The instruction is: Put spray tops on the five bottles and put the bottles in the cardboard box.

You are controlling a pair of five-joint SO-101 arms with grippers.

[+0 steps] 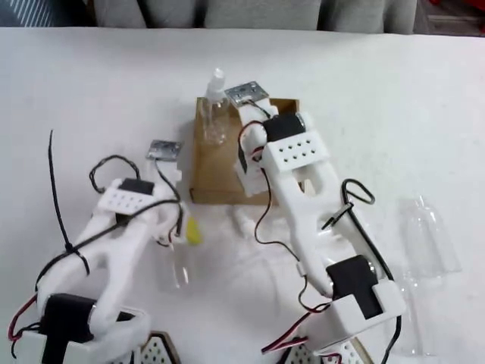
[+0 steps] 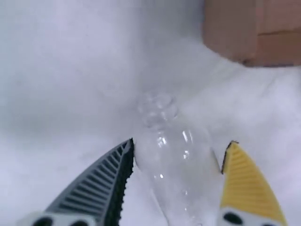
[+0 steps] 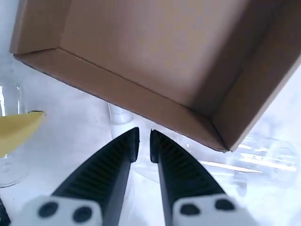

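Note:
A clear bottle without a top (image 2: 178, 165) lies on the white table, and my left gripper (image 2: 181, 143) is open with its grey and yellow fingers on either side of it. From above, the yellow finger (image 1: 193, 231) shows beside that bottle (image 1: 178, 267). My right gripper (image 3: 143, 136) is shut with nothing in it, just outside the near wall of the cardboard box (image 3: 141, 101). A small white spray top (image 3: 121, 115) lies beyond its tips. In the box (image 1: 220, 171) stands one bottle fitted with a spray top (image 1: 216, 114).
Clear bottles (image 1: 428, 235) lie on the table to the right of the right arm, and one of them (image 3: 263, 160) rests past the box corner. White parts (image 1: 242, 220) lie in front of the box. A box corner (image 2: 254, 33) is close to the left gripper.

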